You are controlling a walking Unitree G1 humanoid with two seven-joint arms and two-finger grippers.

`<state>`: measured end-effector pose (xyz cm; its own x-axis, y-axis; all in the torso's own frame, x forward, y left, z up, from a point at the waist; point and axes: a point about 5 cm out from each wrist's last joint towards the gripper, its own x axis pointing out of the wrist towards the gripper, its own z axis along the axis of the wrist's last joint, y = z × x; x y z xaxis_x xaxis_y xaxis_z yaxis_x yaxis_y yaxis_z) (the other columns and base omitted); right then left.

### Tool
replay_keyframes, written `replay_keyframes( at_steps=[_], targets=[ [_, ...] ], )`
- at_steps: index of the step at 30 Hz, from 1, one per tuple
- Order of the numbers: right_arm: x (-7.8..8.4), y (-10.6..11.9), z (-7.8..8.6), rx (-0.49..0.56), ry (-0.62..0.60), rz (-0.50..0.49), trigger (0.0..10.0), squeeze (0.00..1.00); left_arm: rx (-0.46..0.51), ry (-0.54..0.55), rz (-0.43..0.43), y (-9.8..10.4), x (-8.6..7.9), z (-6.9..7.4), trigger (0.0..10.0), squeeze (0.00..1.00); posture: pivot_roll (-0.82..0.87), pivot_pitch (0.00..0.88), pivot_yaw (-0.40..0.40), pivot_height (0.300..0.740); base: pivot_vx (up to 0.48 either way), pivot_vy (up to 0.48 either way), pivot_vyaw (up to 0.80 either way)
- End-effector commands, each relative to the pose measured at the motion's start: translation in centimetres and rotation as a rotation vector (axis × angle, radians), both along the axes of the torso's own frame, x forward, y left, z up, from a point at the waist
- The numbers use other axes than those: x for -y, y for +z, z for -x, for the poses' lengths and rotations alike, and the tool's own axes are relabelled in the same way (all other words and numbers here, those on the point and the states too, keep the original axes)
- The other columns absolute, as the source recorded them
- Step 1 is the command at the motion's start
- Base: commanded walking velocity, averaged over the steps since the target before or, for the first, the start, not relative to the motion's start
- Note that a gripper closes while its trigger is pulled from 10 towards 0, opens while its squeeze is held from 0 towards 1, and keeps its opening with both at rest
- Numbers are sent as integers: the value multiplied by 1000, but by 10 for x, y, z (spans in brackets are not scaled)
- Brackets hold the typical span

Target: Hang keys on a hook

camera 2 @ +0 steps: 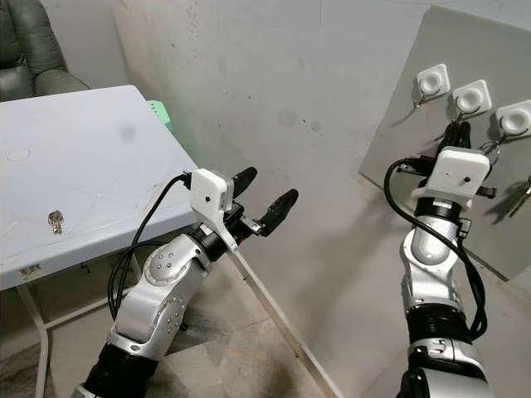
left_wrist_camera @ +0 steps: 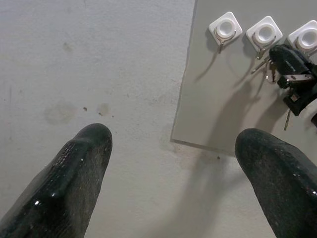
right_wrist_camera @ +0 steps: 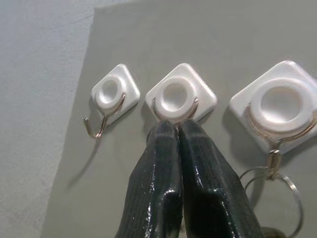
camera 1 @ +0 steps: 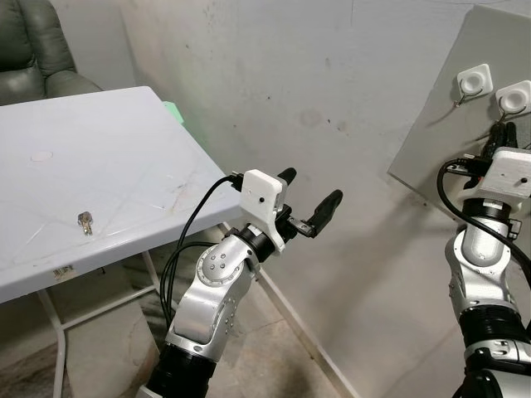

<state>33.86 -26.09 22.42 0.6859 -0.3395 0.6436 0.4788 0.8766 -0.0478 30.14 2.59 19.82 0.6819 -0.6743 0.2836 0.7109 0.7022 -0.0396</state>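
Our right pincer (right_wrist_camera: pixel 178 130), closed, tips touching the middle white square wall hook (right_wrist_camera: pixel 180 95); key ring (right_wrist_camera: pixel 270 181) hung on the neighbouring hook. Small silver key (camera 1: pixel 85 221) lay near the white bench's (camera 1: pixel 124 141) front edge, nearer our open left pincer (camera 1: pixel 309 199).

Both silver arms are showing rounded, screw-dotted joint housings and black lower sleeves, each carrying a white boxy wrist module (fed by looping black cables) ahead of two long, glossy black fingers (left_wrist_camera: pixel 74 183).
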Motion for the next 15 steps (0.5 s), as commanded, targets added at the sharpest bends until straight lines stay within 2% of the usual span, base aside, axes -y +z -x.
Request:
replay_keyframes(
  at_steps=[1,6,15],
  targets=[
    [19,9,7,43,-80,-23,10000,0,13,-11,3,5,3,1,10000,0,12,39,-71,740,0,0,0],
    [16,18,7,84,-71,-14,10000,0,13,-14,2,5,4,1,10000,0,11,39,-69,740,0,0,0],
    [2,32,2,137,19,3,10000,0,15,-11,4,5,4,1,10000,0,15,37,-75,740,0,0,0]
  ],
)
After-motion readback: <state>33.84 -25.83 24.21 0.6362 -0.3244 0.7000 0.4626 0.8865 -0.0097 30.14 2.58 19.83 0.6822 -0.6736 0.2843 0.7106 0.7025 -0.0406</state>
